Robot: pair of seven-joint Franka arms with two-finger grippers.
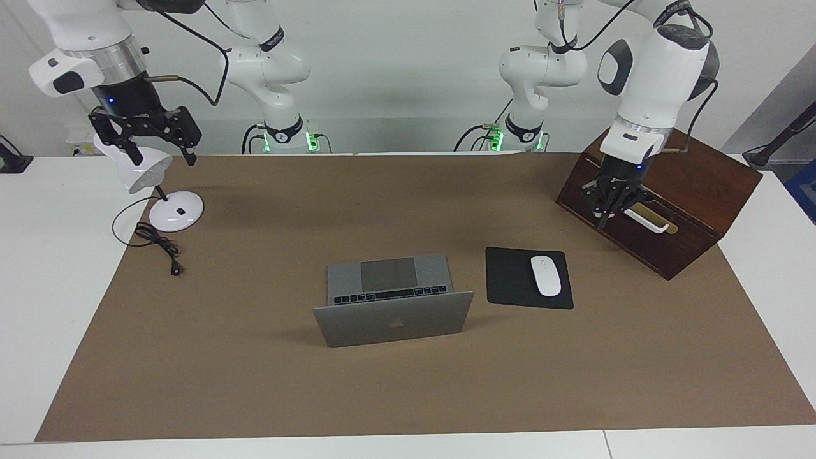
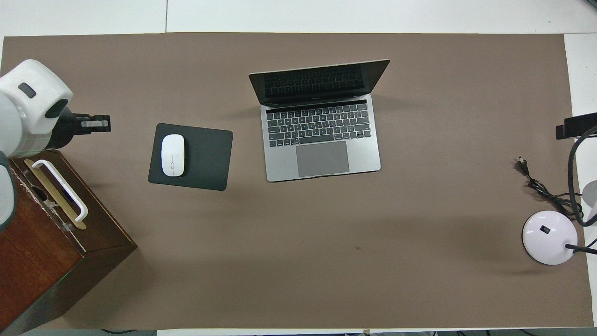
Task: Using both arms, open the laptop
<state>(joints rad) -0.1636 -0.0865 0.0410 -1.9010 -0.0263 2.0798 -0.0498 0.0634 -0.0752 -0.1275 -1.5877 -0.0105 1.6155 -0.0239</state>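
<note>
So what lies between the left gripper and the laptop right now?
The black mouse pad with the white mouse on it lies between the left gripper and the open laptop, clearest in the overhead view.

- Facing view: high camera across the table, looking toward the robots
- Overhead view: steeply down from above their end
- Both show the laptop (image 1: 392,299) on the brown mat (image 2: 419,280)

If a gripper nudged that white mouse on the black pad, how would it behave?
The white mouse looks small, smooth and rounded, so it would probably slide easily and could slip from a pinch. It lies flat on the black mouse pad, so tipping seems unlikely; the pad might add some friction.
</note>
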